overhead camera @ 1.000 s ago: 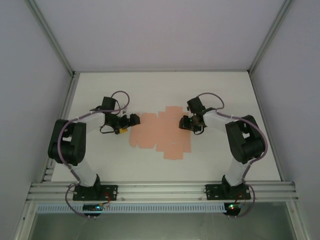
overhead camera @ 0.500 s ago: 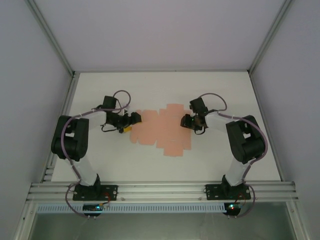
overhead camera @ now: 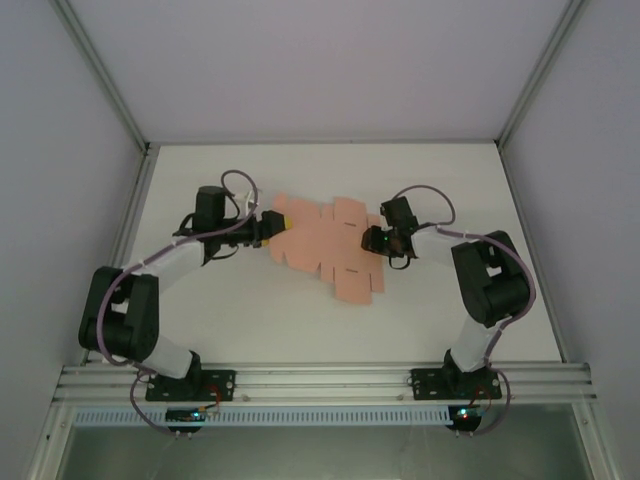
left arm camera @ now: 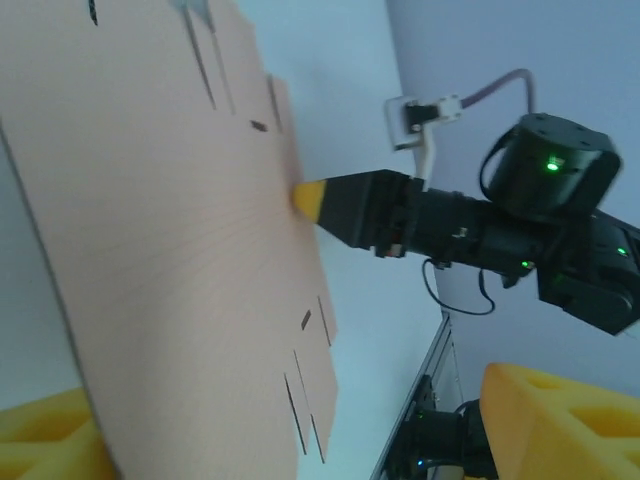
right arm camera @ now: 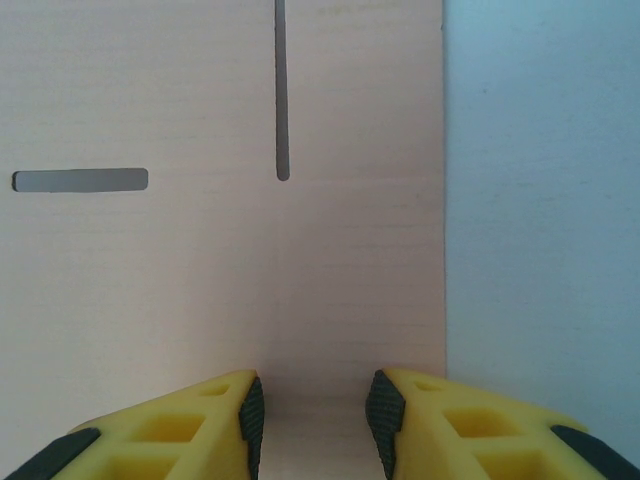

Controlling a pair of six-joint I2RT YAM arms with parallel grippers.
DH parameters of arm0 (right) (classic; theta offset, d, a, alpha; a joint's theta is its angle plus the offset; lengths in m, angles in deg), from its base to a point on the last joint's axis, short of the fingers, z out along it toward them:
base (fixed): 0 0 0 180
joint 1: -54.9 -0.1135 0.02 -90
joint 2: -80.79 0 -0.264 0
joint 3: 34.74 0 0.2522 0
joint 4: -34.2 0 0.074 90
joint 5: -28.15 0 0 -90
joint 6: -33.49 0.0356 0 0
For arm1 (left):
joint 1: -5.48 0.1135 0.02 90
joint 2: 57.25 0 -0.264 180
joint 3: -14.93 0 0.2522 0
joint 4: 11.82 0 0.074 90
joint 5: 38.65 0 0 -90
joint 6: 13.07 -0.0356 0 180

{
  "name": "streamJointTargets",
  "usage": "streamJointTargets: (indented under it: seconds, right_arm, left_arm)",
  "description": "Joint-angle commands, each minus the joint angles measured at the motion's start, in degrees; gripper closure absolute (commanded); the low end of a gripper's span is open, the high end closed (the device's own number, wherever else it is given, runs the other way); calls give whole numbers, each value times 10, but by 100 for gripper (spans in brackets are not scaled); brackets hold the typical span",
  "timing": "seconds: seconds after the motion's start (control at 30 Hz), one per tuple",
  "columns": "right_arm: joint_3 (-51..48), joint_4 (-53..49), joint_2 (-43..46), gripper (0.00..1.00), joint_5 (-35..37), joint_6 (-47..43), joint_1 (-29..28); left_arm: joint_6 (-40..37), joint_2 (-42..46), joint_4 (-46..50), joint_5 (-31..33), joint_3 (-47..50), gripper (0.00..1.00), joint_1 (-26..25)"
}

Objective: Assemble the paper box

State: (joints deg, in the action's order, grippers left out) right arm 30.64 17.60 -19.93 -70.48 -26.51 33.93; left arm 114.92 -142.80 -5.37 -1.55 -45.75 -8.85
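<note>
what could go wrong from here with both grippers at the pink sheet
The left gripper stands open around the end of the paper box sheet; closing off-square could crease the thin card. The right gripper has its tips close to the sheet's edge, so the card might slip away from it.

White bench (overhead camera: 250,330), plain matte top. Directly on it, near middle: salmon-pink paper box (overhead camera: 320,245), unfolded flat die-cut sheet, flaps and slots showing, set askew to bench edges
</note>
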Motion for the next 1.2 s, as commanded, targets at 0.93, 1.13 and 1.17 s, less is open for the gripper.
streamJointTargets:
  seconds: [0.93,1.13,1.17]
  right_arm:
    - [-66,42,314,1,-379,-11,184]
    - [-19,108,297,9,-463,21,196]
    - [-11,109,289,12,-475,25,194]
  left_arm:
    - [156,127,-249,-35,15,100,35]
    - [184,161,-274,-47,21,100,36]
    - [189,165,-282,-48,23,100,37]
